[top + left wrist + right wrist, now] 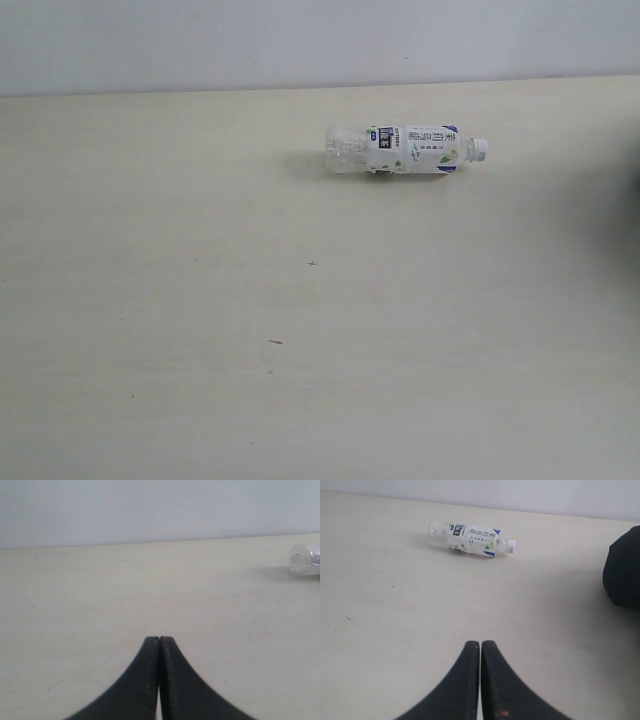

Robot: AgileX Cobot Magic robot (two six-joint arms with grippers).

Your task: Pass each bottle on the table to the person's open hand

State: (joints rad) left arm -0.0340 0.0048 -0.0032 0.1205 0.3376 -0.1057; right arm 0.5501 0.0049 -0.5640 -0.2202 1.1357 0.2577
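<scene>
Bottle point(400, 148) lies on side, cap pointing right | right gripper point(480, 643) nearer, it seems | left gripper point(159, 639) and right both closed, empty

A single bottle point(403, 148) lies on its side on the table point(300, 330), at about 1 o'clock from the table's middle in the exterior view. Its cap point(477, 148) points to 3 o'clock. A wall point(300, 40) stands behind.
</scene>
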